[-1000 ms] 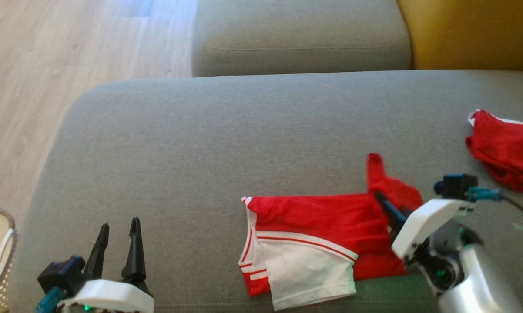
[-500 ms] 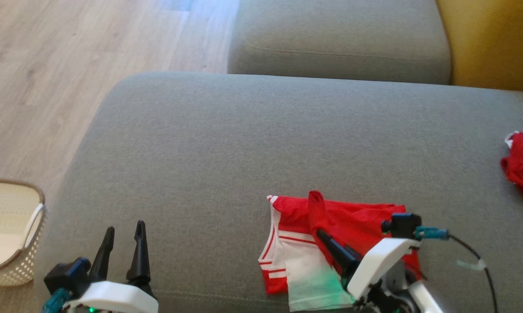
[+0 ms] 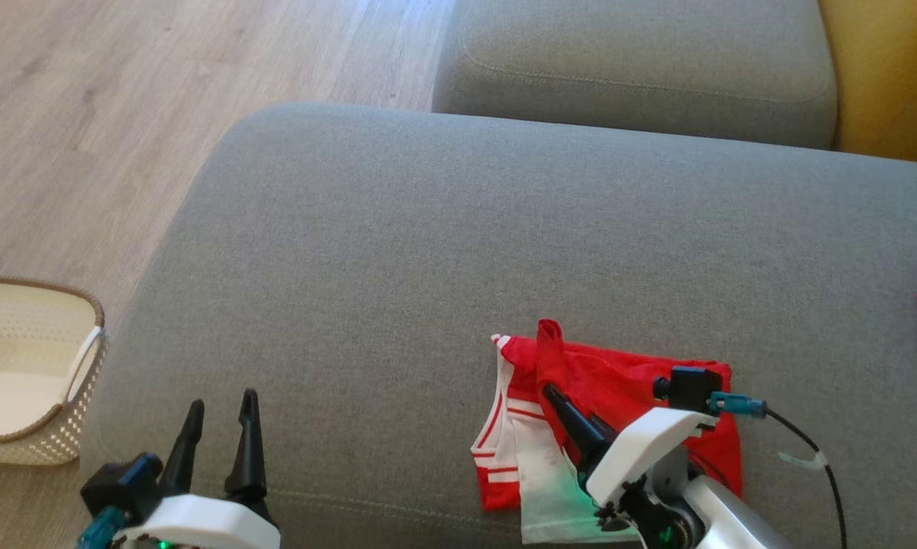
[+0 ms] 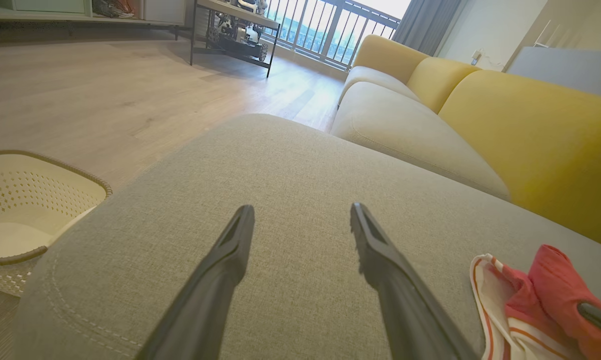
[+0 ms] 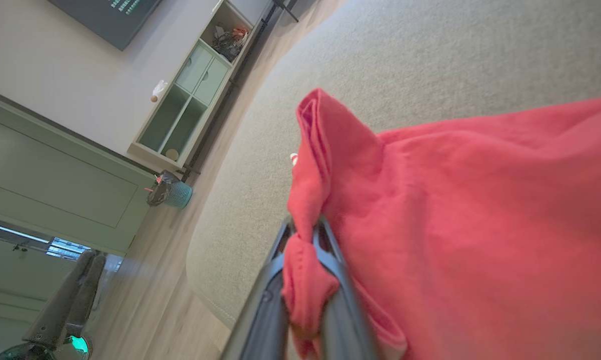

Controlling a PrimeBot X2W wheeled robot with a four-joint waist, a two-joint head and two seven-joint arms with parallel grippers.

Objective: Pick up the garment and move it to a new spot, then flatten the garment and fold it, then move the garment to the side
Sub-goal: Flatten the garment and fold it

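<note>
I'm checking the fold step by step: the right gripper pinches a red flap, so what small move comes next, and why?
Probably carry the flap toward the robot's left and lower it. The right gripper is shut on a bunched red edge of the garment, raised above the rest, which lies on the grey cushion; the fold looks unfinished. The left gripper is open, off the cloth.

Soft daylight enters through the balcony railing (image 4: pixel 330 30) at the top of the left wrist view, blown out white there, and lights the grey sofa (image 3: pixel 428 252) evenly with faint shadows. The head view is slightly hazy, with a green glow on the garment (image 3: pixel 626 377) at lower right; in the right wrist view the cloth nearest the lens is blurred.
</note>
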